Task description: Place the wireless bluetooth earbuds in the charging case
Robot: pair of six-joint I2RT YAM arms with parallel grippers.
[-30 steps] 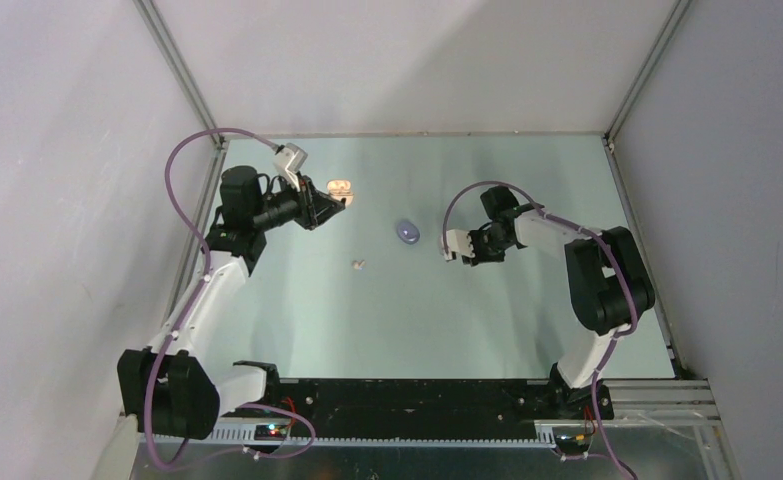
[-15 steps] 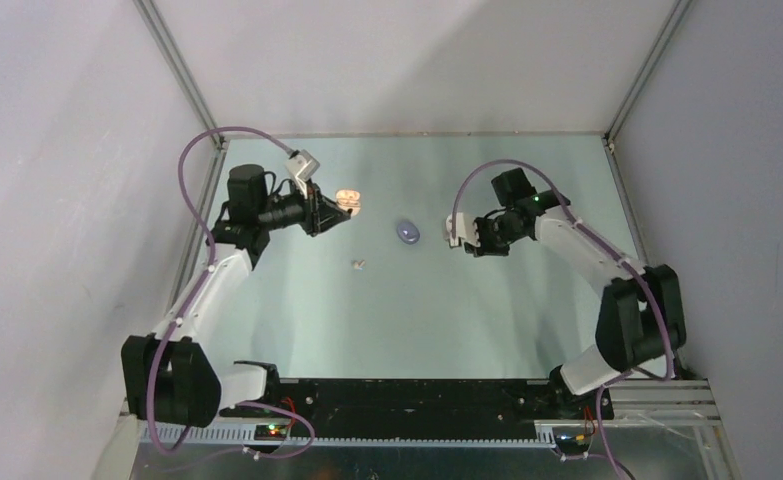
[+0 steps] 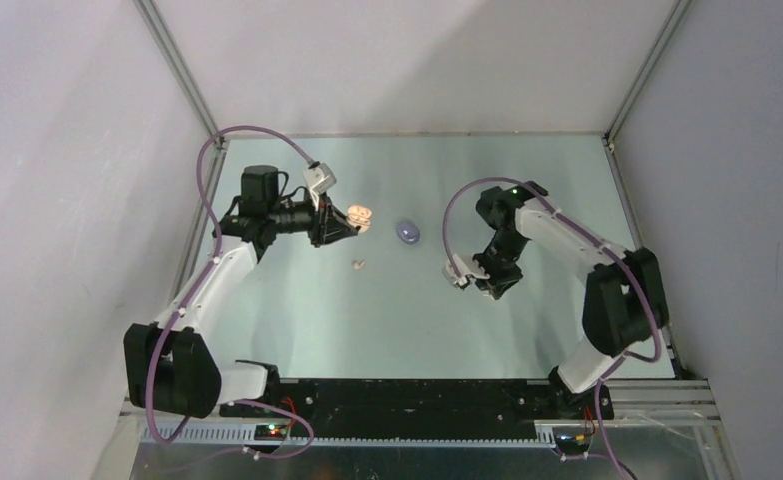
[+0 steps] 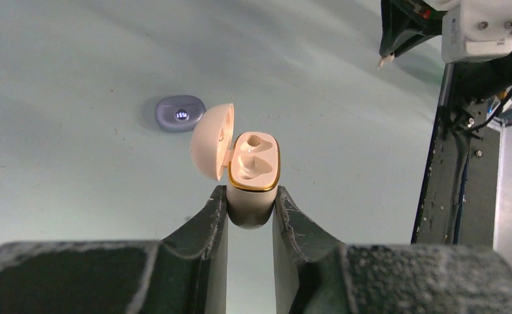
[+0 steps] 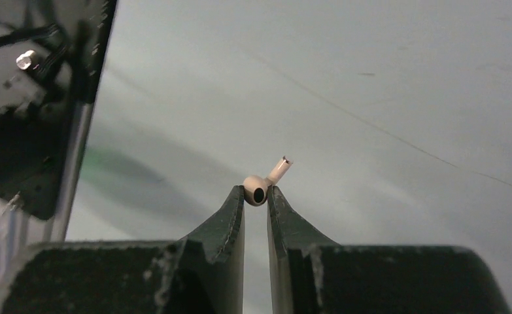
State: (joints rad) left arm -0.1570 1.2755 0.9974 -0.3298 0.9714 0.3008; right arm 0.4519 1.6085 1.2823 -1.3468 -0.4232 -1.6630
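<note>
Both grippers are loaded above the pale green table (image 3: 417, 330).
The left gripper (image 4: 250, 204) clamps the base of the cream charging case (image 4: 254, 171), its lid swung open and two wells showing. The right gripper (image 5: 256, 198) pinches one cream earbud (image 5: 259, 190), stem pointing to 1 o'clock. Seen from the top, the closed lilac case (image 3: 407, 232) lies at 4 o'clock of the cream one, and a loose bud (image 3: 359, 264) lies at 6 o'clock.

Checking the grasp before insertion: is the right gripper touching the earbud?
Touching. Right wrist view: the right gripper pinches the earbud between both fingers, no gap.
</note>
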